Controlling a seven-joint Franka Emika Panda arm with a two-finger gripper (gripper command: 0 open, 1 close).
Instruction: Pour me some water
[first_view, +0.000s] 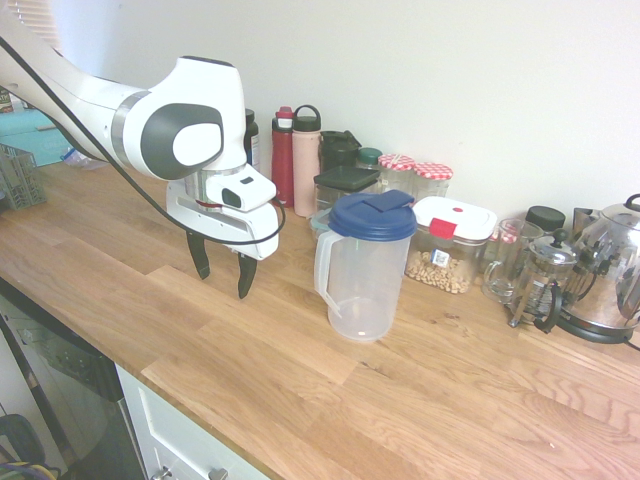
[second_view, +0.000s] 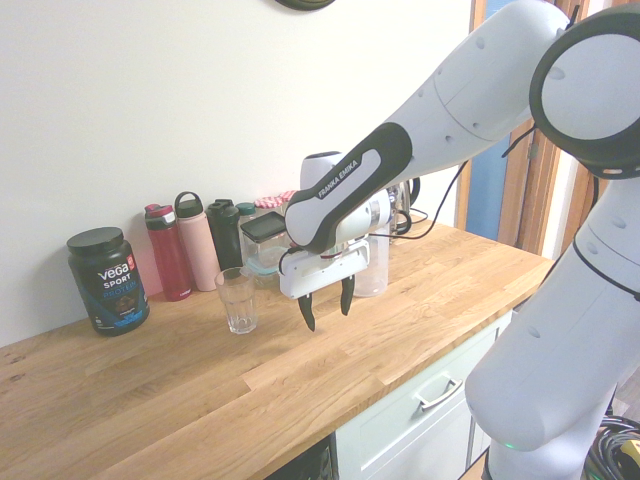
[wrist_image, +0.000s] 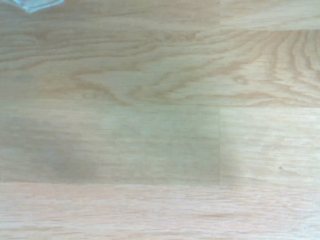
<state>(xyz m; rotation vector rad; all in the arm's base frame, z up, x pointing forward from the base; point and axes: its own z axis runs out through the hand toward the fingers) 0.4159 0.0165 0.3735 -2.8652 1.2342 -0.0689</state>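
A clear plastic pitcher (first_view: 360, 275) with a blue lid (first_view: 373, 214) stands on the wooden counter (first_view: 300, 380); whether it holds water I cannot tell. In the second exterior view the arm hides most of the pitcher (second_view: 377, 262). An empty drinking glass (second_view: 237, 300) stands on the counter on the gripper's other side. My gripper (first_view: 223, 282) hangs open just above the bare wood between the two, holding nothing, fingers pointing down (second_view: 328, 317). The wrist view shows wood grain and a sliver of the glass (wrist_image: 31, 4) at one corner.
Along the wall stand water bottles (first_view: 296, 155), dark containers (first_view: 344, 180), red-lidded jars (first_view: 415, 178), a nut box (first_view: 447, 245), a glass mug (first_view: 508, 260), a French press (first_view: 542, 283) and a kettle (first_view: 610, 270). A black Vega tub (second_view: 108, 280) stands further along. The counter's front edge runs above the cabinets (second_view: 420, 400).
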